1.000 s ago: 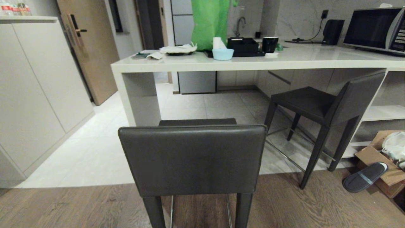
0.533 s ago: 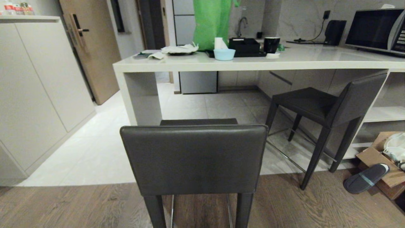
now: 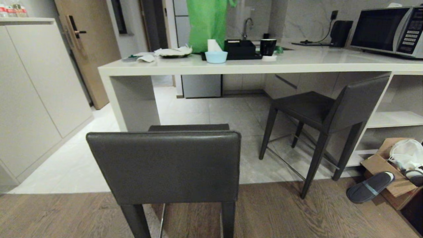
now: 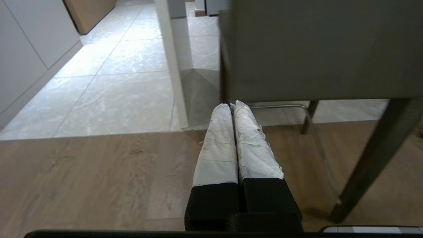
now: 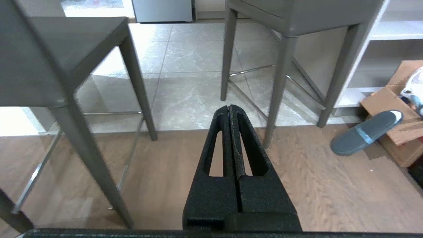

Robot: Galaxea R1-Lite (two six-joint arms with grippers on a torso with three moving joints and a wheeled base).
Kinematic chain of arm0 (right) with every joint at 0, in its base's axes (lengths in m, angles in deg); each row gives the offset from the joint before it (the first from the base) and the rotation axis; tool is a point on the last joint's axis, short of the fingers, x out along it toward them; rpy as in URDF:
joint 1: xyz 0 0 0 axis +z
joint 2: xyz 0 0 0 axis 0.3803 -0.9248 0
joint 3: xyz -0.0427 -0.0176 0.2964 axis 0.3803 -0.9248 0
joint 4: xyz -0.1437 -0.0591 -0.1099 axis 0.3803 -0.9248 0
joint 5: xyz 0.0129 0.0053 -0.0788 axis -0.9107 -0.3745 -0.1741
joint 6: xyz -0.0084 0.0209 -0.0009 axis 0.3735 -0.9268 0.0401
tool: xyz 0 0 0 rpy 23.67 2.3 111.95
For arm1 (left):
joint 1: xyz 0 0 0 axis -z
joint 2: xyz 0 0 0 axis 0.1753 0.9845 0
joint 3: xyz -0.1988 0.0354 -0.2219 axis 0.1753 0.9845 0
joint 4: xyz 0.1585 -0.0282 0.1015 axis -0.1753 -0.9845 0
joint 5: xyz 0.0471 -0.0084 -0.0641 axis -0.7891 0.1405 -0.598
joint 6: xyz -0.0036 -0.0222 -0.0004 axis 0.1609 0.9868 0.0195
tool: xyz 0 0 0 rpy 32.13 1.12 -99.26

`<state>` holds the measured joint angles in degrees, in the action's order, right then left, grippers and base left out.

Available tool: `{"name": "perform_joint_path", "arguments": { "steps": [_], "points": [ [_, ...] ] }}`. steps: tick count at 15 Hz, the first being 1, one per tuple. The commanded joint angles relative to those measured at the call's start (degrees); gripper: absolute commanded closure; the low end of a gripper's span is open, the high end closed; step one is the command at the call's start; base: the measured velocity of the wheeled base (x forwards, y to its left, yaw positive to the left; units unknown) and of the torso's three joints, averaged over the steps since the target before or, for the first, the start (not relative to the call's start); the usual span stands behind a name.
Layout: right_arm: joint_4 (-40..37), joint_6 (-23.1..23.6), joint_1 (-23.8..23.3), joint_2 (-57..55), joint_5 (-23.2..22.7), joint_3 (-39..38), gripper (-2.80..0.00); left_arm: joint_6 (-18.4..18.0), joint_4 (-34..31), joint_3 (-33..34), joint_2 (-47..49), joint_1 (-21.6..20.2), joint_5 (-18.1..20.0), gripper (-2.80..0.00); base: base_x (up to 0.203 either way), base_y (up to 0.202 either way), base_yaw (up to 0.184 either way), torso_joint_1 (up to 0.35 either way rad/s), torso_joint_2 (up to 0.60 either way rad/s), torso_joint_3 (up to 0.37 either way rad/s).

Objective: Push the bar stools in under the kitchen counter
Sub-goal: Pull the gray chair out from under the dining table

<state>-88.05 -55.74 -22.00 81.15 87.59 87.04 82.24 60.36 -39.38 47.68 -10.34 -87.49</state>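
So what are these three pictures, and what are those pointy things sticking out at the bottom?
They all come from one robot with two arms. The big picture is from a camera on its head. It looks at a kitchen counter and two bar stools: a near stool right in front, and a far stool on the right, partly under the counter. On the counter are a blue bowl, a black tray, a black cup and a microwave.

The other two pictures come from cameras on its wrists. The pointy things are its hands, called grippers: the left gripper, wrapped in white, and the black right gripper. Both are shut and hold nothing.
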Motion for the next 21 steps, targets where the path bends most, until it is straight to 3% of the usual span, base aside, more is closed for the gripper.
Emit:
{"name": "perform_joint_path", "arguments": {
  "steps": [1, 21],
  "points": [
    [0.0, 0.1, 0.0, 0.0, 0.0, 0.0, 0.00, 0.0, 0.0, 0.0, -0.1, 0.0, 0.0, 0.00, 0.000, -0.194, 0.002, 0.006, 0.00, -0.001],
    [0.0, 0.1, 0.0, 0.0, 0.0, 0.0, 0.00, 0.0, 0.0, 0.1, -0.1, 0.0, 0.1, 0.00, 0.000, -0.196, 0.002, 0.003, 0.00, 0.002]
  ]
}}
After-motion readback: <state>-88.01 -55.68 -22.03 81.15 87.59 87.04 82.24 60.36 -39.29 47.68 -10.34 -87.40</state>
